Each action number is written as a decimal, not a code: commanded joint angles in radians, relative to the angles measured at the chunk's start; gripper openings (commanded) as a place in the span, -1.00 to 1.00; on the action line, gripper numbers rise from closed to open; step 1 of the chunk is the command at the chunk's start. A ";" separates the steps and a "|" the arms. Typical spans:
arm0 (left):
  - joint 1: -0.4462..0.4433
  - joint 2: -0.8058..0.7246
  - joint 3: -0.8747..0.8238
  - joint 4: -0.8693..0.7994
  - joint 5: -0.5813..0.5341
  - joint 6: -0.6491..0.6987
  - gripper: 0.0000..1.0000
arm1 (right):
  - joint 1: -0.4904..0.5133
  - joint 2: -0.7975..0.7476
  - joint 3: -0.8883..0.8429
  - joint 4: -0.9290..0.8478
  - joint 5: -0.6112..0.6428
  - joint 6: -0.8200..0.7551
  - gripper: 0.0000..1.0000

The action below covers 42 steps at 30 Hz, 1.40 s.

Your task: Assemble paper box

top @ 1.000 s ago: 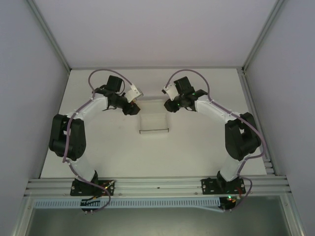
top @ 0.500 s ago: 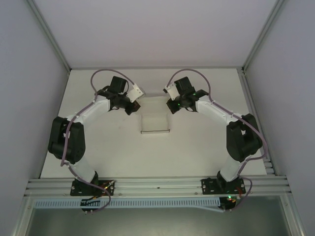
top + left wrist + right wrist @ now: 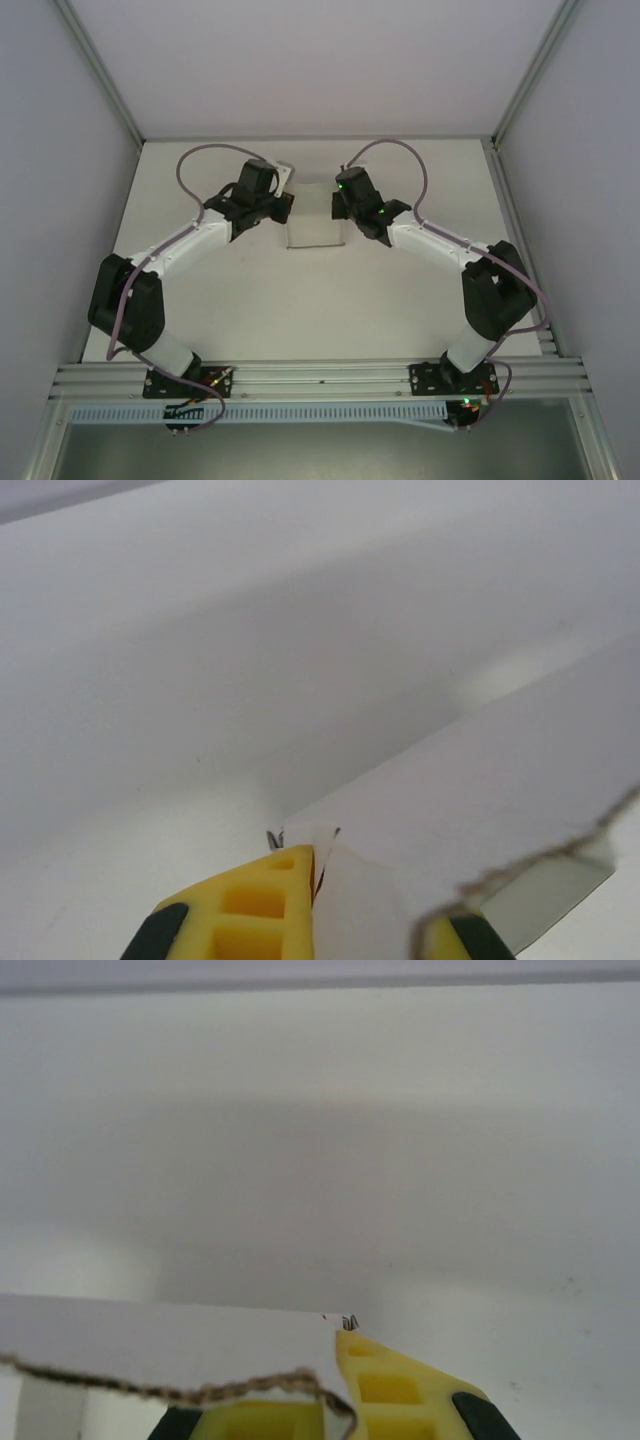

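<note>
The paper box (image 3: 316,226) is a pale white cardboard box with a raised flap, at the middle of the table toward the back. My left gripper (image 3: 286,206) is at its far left corner and my right gripper (image 3: 338,204) at its far right corner. In the left wrist view the left gripper (image 3: 345,920) is shut on a flap of the paper box (image 3: 500,780), with a yellow finger (image 3: 260,905) pressed against the board. In the right wrist view the right gripper (image 3: 342,1405) is shut on the paper box's (image 3: 170,1345) edge, and a torn brown edge crosses in front of one yellow finger (image 3: 400,1395).
The white table (image 3: 250,300) is bounded by grey walls on the left, the right and the back. An aluminium rail (image 3: 320,378) runs along the near edge, where both arm bases are bolted.
Both arms have risen a little at the box's far corners and both grippers have shut on it. The box's near edge has moved away from the arm bases.
</note>
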 commanded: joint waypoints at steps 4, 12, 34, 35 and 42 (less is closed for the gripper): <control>-0.015 -0.045 -0.067 0.249 -0.177 -0.393 -1.00 | 0.011 -0.024 -0.104 0.294 -0.004 0.258 -1.00; -0.032 -0.027 -0.104 0.350 -0.188 -0.444 -1.00 | 0.012 -0.026 -0.136 0.348 -0.018 0.335 -0.96; -0.031 0.055 -0.276 0.640 0.018 -0.356 -1.00 | 0.011 0.027 -0.266 0.442 0.022 0.229 -0.95; -0.033 0.054 -0.288 0.648 0.026 -0.354 -1.00 | 0.012 0.024 -0.277 0.457 0.022 0.229 -0.94; -0.035 0.019 -0.384 0.700 0.047 -0.336 -1.00 | 0.038 0.006 -0.342 0.488 -0.009 0.158 -0.91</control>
